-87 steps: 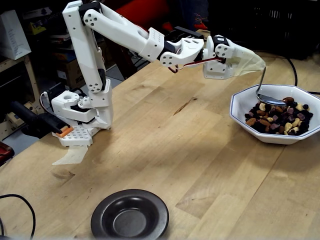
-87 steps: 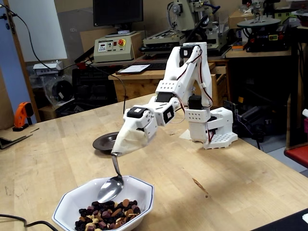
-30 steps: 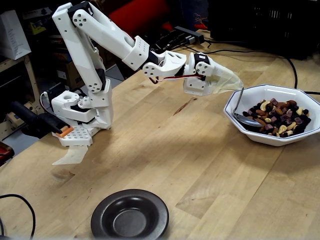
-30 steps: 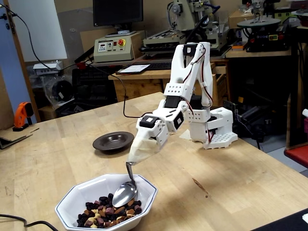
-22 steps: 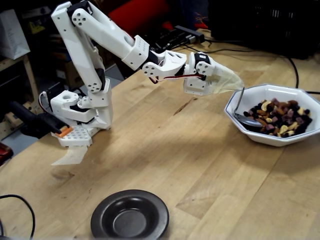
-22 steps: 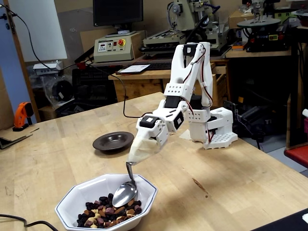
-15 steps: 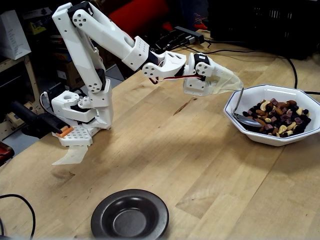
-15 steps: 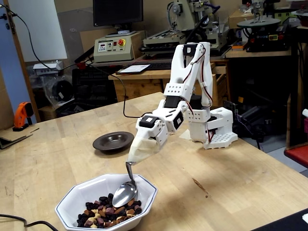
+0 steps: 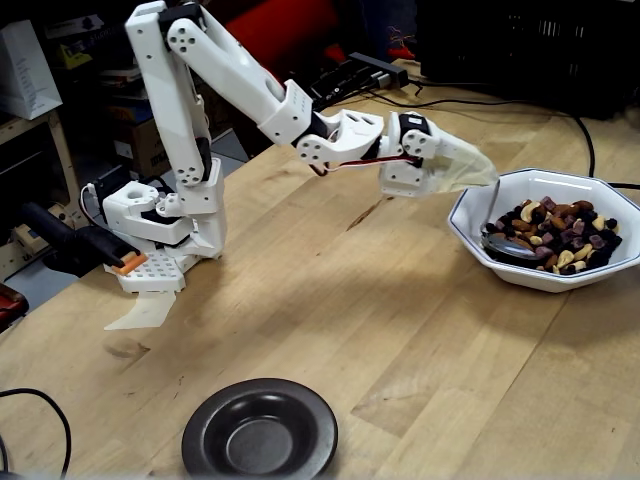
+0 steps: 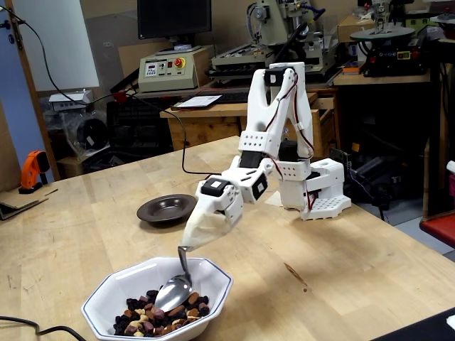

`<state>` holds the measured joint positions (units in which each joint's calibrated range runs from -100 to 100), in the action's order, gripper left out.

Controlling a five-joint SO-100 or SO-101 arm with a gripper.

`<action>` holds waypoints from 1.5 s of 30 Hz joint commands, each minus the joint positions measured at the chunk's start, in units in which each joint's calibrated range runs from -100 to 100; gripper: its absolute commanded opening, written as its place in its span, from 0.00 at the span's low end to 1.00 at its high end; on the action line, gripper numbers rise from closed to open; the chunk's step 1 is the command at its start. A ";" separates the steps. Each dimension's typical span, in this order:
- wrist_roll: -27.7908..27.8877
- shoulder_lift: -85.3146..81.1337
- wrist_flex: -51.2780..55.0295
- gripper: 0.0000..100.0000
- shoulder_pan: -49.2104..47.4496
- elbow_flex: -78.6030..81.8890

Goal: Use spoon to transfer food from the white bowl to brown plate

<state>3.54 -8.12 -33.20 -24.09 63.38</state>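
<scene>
My gripper (image 9: 478, 178) (image 10: 190, 241) is wrapped in beige tape and shut on the spoon's handle. The spoon (image 9: 508, 244) (image 10: 173, 292) hangs down from it, with its silver bowl resting in the food (image 9: 562, 234) (image 10: 158, 317), a mix of nuts and dark dried fruit. The food fills the white bowl (image 9: 470, 216) (image 10: 215, 278), which stands on the wooden table right under the gripper. The brown plate (image 9: 260, 430) (image 10: 167, 208) sits well away from the bowl with nothing on it. The tape hides the fingers.
The arm's white base (image 9: 160, 232) (image 10: 314, 190) stands at the table's edge. A black cable (image 9: 35, 398) curls at the near left corner. An orange drill (image 10: 31, 170) lies far left. Benches with machines (image 10: 284, 35) stand behind the table.
The arm has reached further out and dipped. The spoon has slid from the bowl's far wall toward its middle, lower into the food. Bowl and plate have not moved.
</scene>
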 commanded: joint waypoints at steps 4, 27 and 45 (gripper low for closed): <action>-0.34 9.87 -6.09 0.04 -0.06 -11.70; -5.23 13.89 -7.12 0.04 0.53 -15.33; -5.18 19.80 -33.76 0.04 0.68 -9.58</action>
<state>-1.93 12.32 -61.62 -23.80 54.46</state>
